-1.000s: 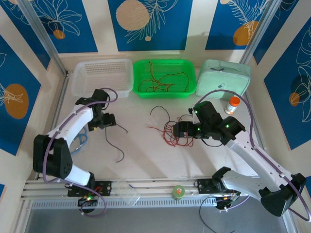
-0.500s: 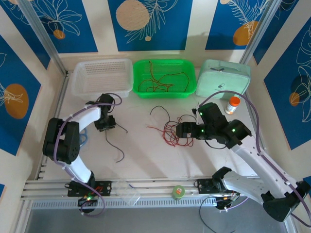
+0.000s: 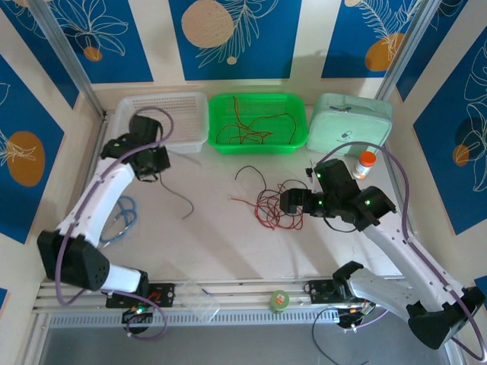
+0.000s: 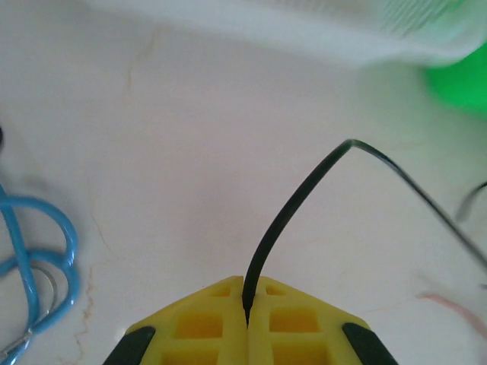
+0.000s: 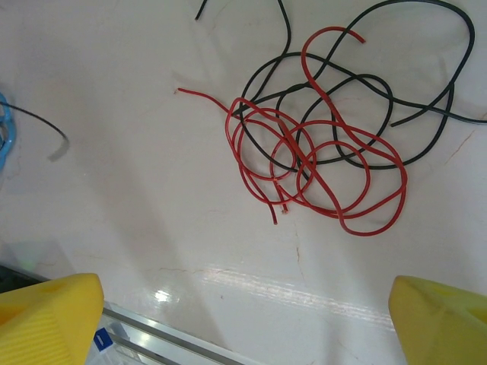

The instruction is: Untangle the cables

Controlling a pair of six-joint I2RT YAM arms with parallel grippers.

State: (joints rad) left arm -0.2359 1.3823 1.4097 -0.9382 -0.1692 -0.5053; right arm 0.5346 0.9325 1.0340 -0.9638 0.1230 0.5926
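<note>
Near basket (image 3: pixel 157 114), left end effector (image 4: pixel 246 308) pinches black cable (image 4: pixel 303 188); right end effector (image 5: pixel 245 308) spread.

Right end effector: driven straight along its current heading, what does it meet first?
Likely the tangled red and black cables; the open right end effector may touch the table first, depth unclear.

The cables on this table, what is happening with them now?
The left gripper is shut on one black cable, held apart from the others near the white basket. The right gripper hangs open by the tangle of red and black cables in the middle of the table. More cables lie in the green basket.
</note>
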